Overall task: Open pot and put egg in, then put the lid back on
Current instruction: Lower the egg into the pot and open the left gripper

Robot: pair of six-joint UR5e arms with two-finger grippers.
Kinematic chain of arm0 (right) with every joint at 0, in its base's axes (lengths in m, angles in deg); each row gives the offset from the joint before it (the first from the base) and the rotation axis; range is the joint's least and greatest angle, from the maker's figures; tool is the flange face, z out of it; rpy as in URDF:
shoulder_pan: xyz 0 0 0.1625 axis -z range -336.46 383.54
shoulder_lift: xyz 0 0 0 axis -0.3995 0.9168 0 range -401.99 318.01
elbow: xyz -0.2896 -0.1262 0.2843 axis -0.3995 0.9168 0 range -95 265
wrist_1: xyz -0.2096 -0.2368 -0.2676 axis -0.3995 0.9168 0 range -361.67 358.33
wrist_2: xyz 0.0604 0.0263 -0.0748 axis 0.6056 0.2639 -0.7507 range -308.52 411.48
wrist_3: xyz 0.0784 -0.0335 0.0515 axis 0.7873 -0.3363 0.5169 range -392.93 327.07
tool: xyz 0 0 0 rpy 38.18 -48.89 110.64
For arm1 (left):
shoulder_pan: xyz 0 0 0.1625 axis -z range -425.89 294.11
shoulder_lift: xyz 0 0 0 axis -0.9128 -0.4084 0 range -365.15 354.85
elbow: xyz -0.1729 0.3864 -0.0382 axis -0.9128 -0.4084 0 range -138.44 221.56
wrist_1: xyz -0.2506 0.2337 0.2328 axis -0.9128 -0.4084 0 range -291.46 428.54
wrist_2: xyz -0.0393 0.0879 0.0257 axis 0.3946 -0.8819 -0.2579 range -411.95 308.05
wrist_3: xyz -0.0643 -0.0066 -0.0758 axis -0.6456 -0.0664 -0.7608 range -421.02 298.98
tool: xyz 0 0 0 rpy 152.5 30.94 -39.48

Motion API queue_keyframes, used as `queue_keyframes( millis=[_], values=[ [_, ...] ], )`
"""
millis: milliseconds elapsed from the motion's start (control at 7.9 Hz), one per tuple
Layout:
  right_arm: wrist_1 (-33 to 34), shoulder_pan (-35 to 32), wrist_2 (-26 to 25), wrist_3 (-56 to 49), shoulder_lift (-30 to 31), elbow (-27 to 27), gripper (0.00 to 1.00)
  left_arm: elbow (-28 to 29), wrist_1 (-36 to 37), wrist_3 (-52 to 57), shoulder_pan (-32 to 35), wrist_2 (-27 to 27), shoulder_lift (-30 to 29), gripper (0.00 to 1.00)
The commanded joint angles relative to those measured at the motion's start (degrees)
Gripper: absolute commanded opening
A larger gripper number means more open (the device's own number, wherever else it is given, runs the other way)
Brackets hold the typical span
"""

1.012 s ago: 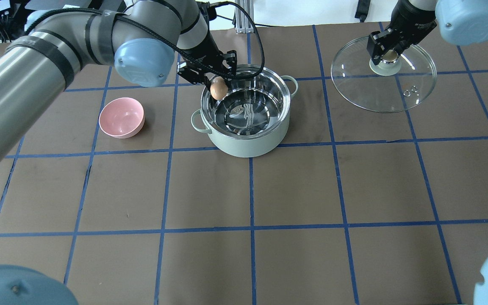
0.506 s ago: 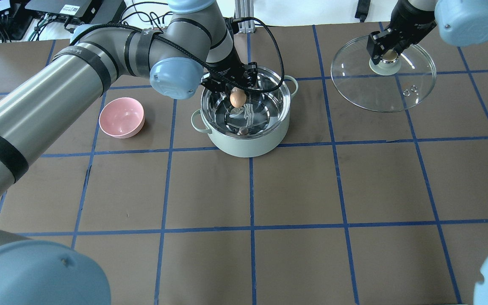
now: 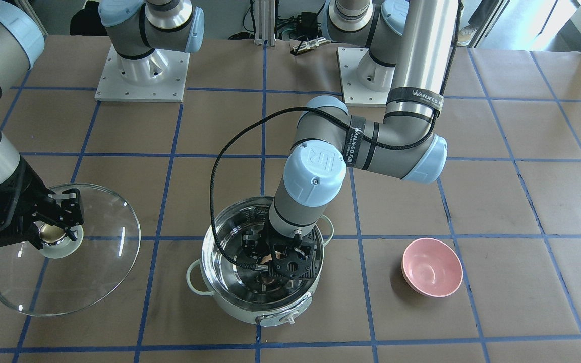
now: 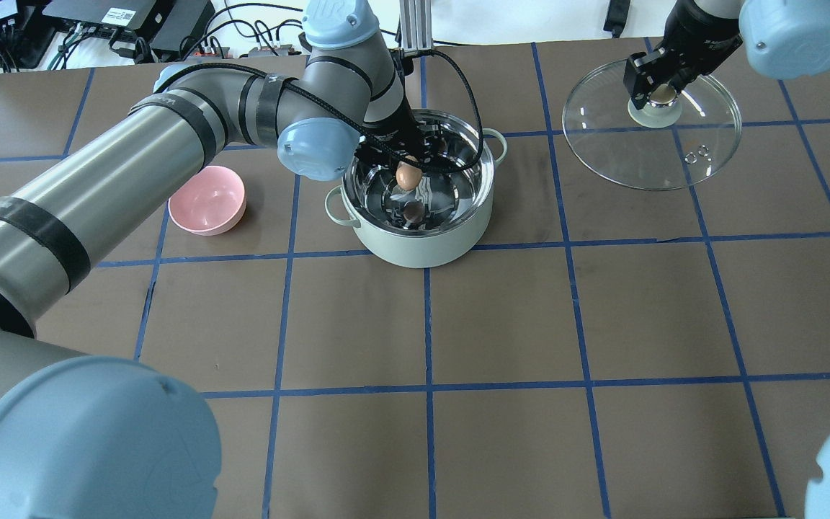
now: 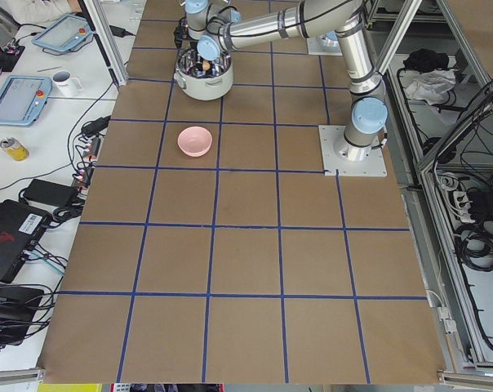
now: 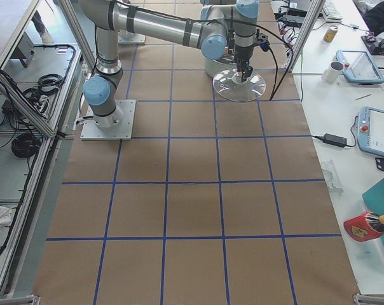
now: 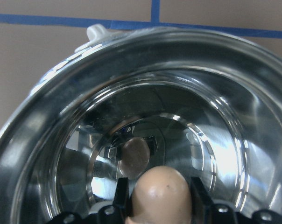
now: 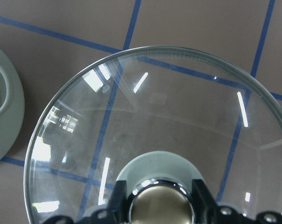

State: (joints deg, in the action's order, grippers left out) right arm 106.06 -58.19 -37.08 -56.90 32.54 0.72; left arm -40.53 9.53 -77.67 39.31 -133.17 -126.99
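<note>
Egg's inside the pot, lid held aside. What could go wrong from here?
The left gripper holds the small tan-brown egg apparently above the steel floor of the round mint-white pot; released there, it may crack.
The black cable loops over the pot's rim and might snag on withdrawal.
The clear glass lid, gripped only at its knob, may tilt.

the surface [image 4: 501, 317] is a wide brown sheet, marked into large squares by blue tape lines [image 4: 428, 331]. seen from overhead, the pot [image 4: 422, 251] stands on it in the far middle, with its base over a crossing of two lines. the pink bowl [image 4: 207, 200] sits upright on a bare square to the left of the pot, near it but apart. the lid [image 4: 674, 162] is at the far right, well apart from the pot; whether its rim touches the surface cannot be told. two pale mounting plates [image 3: 119, 85] are fixed at the robot's edge.
</note>
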Motion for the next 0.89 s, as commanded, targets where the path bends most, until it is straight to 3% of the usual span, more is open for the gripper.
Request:
queue_keyframes(
  millis=[0,759],
  values=[
    [-0.1,0.0,0.0,-0.1,0.1,0.0,0.00,-0.4,2.7,0.0,0.0,-0.2,-2.0,0.37],
    [0.8,0.0,0.0,-0.2,0.0,0.0,0.00,-0.5,3.1,-0.5,0.1,-0.2,-2.7,0.37]
  ],
)
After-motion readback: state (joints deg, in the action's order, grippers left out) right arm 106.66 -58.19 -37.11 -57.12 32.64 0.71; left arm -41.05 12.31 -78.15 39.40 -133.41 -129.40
